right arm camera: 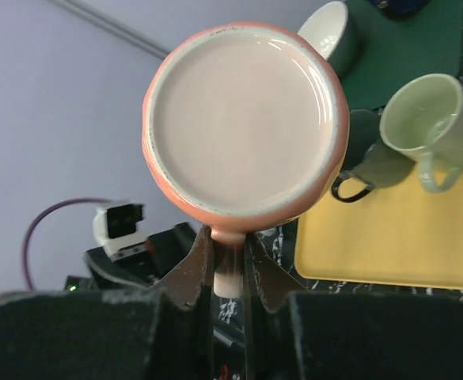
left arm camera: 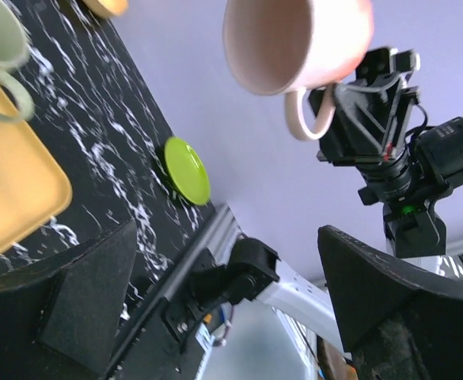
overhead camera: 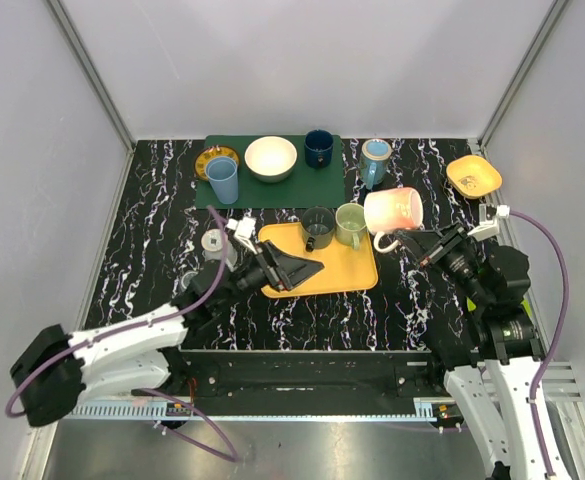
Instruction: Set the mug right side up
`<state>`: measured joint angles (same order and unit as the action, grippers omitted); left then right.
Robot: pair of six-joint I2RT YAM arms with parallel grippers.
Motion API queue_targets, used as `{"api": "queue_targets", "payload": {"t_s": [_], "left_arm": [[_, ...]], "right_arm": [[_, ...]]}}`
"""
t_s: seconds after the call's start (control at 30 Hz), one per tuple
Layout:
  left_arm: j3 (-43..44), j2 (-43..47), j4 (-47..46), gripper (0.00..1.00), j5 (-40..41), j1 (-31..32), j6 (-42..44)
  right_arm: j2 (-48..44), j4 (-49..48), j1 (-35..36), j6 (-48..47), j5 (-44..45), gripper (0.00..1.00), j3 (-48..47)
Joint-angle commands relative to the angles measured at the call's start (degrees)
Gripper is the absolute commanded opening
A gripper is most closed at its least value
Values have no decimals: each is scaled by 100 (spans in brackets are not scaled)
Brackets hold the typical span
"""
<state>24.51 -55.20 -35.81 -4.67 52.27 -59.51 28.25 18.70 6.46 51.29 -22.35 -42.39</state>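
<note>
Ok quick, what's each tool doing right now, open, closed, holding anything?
Left tool: open, holding nothing.
Right tool: closed on the pink mug by its handle, mug tipped sideways.

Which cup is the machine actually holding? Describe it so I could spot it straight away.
Find the yellow tray mid-table. Just past its far right corner, the right gripper pinches a pink mug by its handle. It is the only pink one and hangs tipped in the air, while the pale green mug and dark mug nearby stand on the tray.
</note>
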Motion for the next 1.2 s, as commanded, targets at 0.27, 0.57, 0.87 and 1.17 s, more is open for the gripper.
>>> {"api": "queue_targets", "payload": {"t_s": [0.27,0.57,0.87,1.17], "left_arm": [[1379,-2072,-2919,99,-1228,380,-1000],[2127,-3075,-3258,96,-1239,653,-1195],[2444,-3365,-3607,56,-1142,644,-1379],[2585,-3515,-3986,44,-1107,548,-1652]], "right_arm": [[-329,-1369,242,549,-1166,0,143],[-364,-1378,330,479,-1184,0,223],[-311,-1316,400,329,-1342,0,205],[-303,-1140,453,66,-1571,0,240]]}}
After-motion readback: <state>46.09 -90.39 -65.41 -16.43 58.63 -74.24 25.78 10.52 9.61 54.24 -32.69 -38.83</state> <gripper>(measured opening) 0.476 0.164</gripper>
